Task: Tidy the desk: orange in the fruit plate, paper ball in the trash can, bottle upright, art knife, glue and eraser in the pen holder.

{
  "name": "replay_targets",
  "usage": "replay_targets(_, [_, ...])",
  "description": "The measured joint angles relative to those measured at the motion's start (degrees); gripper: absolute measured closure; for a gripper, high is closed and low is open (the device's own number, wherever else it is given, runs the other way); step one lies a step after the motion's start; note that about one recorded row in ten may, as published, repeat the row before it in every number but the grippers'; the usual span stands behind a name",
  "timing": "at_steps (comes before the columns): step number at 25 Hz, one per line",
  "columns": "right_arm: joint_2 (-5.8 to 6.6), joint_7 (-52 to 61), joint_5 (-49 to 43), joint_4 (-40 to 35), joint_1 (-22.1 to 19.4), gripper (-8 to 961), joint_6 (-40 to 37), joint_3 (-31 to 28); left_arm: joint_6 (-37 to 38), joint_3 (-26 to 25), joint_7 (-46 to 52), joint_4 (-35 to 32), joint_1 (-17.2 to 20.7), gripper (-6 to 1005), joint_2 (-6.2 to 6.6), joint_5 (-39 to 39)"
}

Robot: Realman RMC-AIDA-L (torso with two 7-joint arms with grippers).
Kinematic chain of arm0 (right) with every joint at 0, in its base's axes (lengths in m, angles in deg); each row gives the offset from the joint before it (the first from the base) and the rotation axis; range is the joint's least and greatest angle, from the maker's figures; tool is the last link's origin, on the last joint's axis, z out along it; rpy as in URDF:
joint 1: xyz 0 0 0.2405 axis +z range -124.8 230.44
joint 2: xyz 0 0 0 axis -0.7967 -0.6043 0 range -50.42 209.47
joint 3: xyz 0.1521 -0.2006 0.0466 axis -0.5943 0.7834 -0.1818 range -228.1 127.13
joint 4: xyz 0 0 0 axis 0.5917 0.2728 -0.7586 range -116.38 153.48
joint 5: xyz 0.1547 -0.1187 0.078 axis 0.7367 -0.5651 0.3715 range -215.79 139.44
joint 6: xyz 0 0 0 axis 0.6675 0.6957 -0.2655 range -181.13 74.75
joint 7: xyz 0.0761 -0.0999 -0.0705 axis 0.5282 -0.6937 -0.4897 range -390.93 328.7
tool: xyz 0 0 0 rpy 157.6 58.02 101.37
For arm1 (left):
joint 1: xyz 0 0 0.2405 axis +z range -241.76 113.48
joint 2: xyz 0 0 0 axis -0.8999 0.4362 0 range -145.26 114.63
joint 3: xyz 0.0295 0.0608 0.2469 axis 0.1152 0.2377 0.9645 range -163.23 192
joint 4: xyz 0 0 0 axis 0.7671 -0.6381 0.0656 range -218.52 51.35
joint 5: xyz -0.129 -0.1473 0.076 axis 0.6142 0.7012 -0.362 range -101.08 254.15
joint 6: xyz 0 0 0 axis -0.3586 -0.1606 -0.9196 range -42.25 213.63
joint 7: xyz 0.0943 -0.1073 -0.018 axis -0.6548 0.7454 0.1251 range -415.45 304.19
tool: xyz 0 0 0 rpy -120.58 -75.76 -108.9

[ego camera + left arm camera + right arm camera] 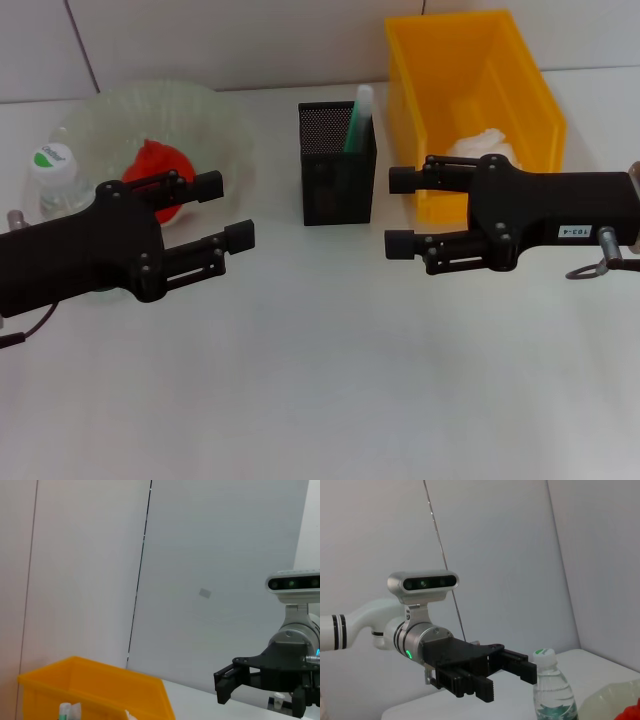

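At the far left of the desk the bottle (52, 172) stood upright, its white cap and green label showing, touching the rim of the clear fruit plate (228, 130), and the orange (158, 172) lay inside that plate, partly hidden behind the left gripper (231, 210). That gripper hovered above the desk in front of the plate with its two fingers spread wide and nothing between them. In the middle, the black mesh pen holder (336, 180) stood behind the gap between the two arms, with a green-and-white stick, probably the glue, rising from it; whether the knife and eraser were also inside could not be told. Further right the right gripper (399, 212) hung in front of the yellow trash can (522, 92), its fingers likewise apart and empty, and a white paper ball (482, 146) rested inside the can. Judged from this layout, the sorting looked close to finished, so the step in hand was most likely a check or a retreat. To do it well, each arm would best draw straight back toward its own side, keeping its height, so the left one did not knock the bottle or plate and the right one cleared the can's front wall.
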Motion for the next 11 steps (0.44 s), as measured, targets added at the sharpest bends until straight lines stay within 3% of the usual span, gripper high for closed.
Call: replay_targets(11, [0.00, -0.10, 0.85, 0.08, -0.26, 121, 0.00, 0.00, 0.01, 0.46, -0.02, 0.24, -0.35, 332, 0.00, 0.01])
